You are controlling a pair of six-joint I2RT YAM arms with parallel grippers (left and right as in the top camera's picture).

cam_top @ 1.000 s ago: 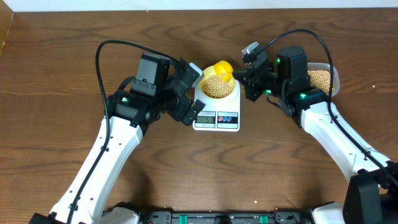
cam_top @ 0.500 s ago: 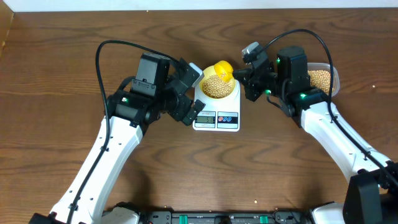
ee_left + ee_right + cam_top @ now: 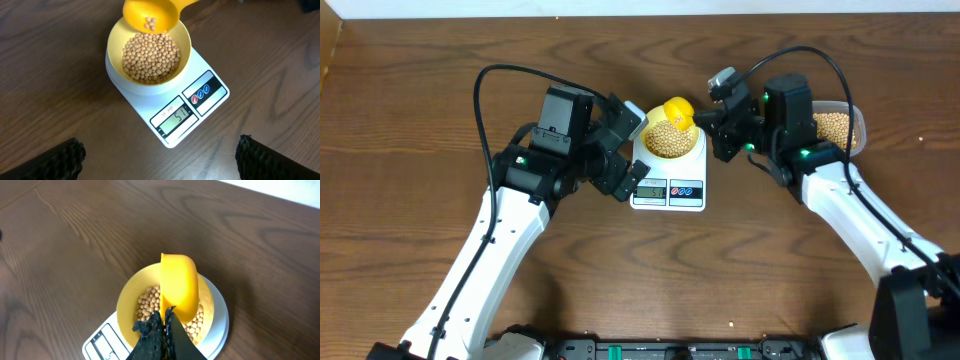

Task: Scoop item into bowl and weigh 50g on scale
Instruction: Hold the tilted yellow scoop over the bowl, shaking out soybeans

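Few beans (image 3: 150,21) left in scoop (image 3: 167,10), pinched by right gripper (image 3: 164,325) over bowl (image 3: 116,37) on scale (image 3: 145,107); left gripper (image 3: 165,162) spread. Likely final top-up; next, check display (image 3: 178,117), stop pouring.

Bright, even light throws a soft shadow beside the scale (image 3: 150,107); focus is sharp.

The scale (image 3: 214,69) carries the only legible writing; its grey display (image 3: 180,117) reads 51; a small printed label (image 3: 169,109) just above the display reads SF-400, faintly; the marks on its round buttons (image 3: 200,93) are too small to read.
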